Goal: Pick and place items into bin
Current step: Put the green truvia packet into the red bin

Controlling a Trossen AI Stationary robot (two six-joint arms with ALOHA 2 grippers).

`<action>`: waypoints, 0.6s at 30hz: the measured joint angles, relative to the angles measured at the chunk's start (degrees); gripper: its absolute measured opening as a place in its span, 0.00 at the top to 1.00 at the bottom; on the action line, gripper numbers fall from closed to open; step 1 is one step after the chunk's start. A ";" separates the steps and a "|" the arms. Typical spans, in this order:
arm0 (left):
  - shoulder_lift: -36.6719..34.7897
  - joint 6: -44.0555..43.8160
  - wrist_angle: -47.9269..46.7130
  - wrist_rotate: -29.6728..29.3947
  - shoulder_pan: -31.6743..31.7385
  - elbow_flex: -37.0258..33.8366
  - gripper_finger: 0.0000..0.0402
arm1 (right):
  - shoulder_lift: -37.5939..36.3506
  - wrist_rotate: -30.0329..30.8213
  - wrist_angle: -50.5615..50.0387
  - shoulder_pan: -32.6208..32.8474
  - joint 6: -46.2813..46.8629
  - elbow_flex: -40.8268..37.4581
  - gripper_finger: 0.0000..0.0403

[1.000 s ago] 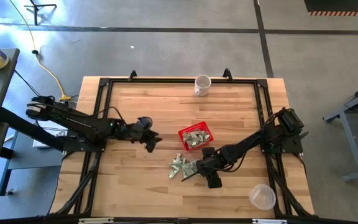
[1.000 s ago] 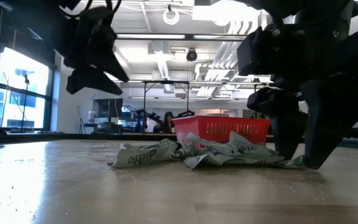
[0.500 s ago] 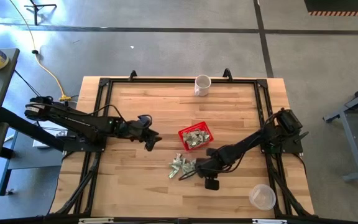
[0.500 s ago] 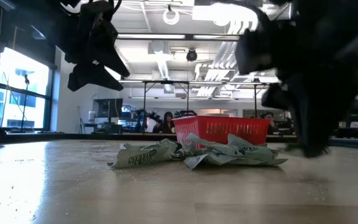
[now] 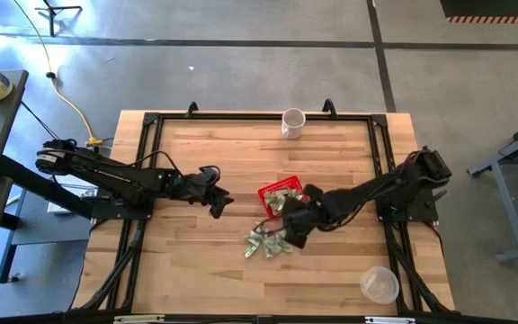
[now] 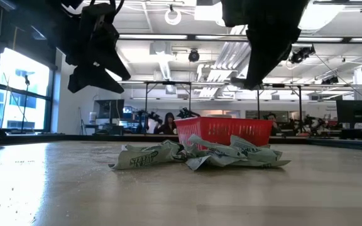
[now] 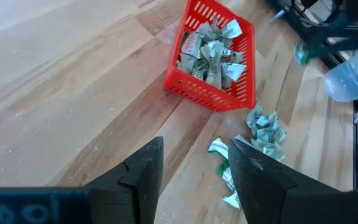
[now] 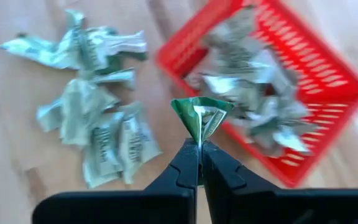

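The red bin (image 5: 275, 192) sits mid-table with several crumpled green-and-white items inside (image 7: 211, 51). More items lie in a loose pile (image 5: 264, 241) on the wood just in front of it, also seen in the low view (image 6: 200, 156). My right gripper (image 8: 199, 148) hovers high above the pile's edge beside the bin (image 8: 303, 81), shut on one folded green item (image 8: 201, 113). My left gripper (image 7: 194, 168) hangs open in the air left of the bin (image 7: 213, 93), holding nothing. My right gripper pinches the folded green item by its narrow lower point (image 8: 199, 137) between the two fingertips. The fingers slant down from above. The item stands out beyond the tips, fanning wider, lifted clear of the table and the pile.
A white mug (image 5: 293, 121) stands at the far edge, a clear plastic cup (image 5: 379, 285) at the near right corner. Black frame rails (image 5: 151, 121) run round the table. Bare wood lies left of the pile and along the near edge.
My right gripper has shut on one item at the pile's right side, then risen well clear of the table and moved toward the far edge, nearer the bin, rolling as it went. The item has come up with it. The pile stays put.
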 joint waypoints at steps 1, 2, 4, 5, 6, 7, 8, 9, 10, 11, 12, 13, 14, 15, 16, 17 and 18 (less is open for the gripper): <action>0.00 0.00 -0.03 0.00 0.00 0.00 0.47 | -0.52 0.05 -0.88 -0.65 0.01 -0.04 0.99; 0.00 0.00 -0.03 -0.02 0.00 0.00 0.47 | -0.91 0.30 -1.65 -1.34 -0.02 -0.08 0.99; 0.00 0.00 0.00 -0.02 0.00 0.00 0.47 | -1.21 0.71 -2.59 -3.03 -0.20 -0.08 0.99; 0.00 0.00 0.00 -0.02 0.00 0.00 0.47 | -1.22 0.65 -2.98 -4.04 -0.54 -0.08 0.99; 0.00 0.00 0.00 -0.02 0.00 0.00 0.47 | -1.18 0.28 -3.08 -5.19 -1.28 -0.08 0.99; 0.00 0.00 0.00 -0.02 0.00 0.00 0.47 | -0.84 -0.41 -2.75 -6.39 -2.12 -0.08 0.99; 0.00 0.00 0.00 -0.04 0.00 0.00 0.47 | -0.51 -1.80 -2.19 -7.63 -2.84 -0.08 0.99; 0.00 0.00 -0.01 -0.04 0.00 0.00 0.47 | -0.04 -3.63 -1.58 -8.91 -3.33 -0.08 0.99; 0.02 0.00 -0.02 -0.04 0.00 0.00 0.47 | 0.62 -5.81 -1.12 -10.27 -3.73 -0.08 0.99; 0.01 0.00 0.00 -0.05 0.00 0.00 0.47 | 1.18 -8.48 -1.06 -11.60 -3.95 -0.08 0.99; 0.02 0.00 0.00 -0.07 0.00 0.00 0.47 | 1.90 -11.17 -1.14 -12.86 -3.94 -0.08 0.99; 0.02 0.00 0.00 -0.07 0.00 0.00 0.47 | 2.59 -13.53 -1.10 -14.06 -3.85 -0.08 0.99; 0.02 0.00 0.02 -0.07 0.00 0.00 0.47 | 3.09 -15.13 -1.16 -14.99 -3.64 -0.10 0.99; 0.02 0.00 0.01 -0.09 0.00 0.00 0.47 | 3.53 -15.80 -1.04 -15.69 -3.49 -0.10 0.99; 0.02 0.00 0.00 -0.09 0.00 0.00 0.47 | 3.72 -15.85 -0.95 -16.24 -3.53 -0.10 0.99; 0.02 0.00 0.00 -0.09 0.00 0.00 0.47 | 3.72 -15.86 -0.84 -16.60 -3.82 -0.10 0.99; 0.02 0.00 0.01 -0.13 0.00 0.00 0.47 | 3.72 -15.81 -0.63 -16.86 -4.08 -0.10 1.00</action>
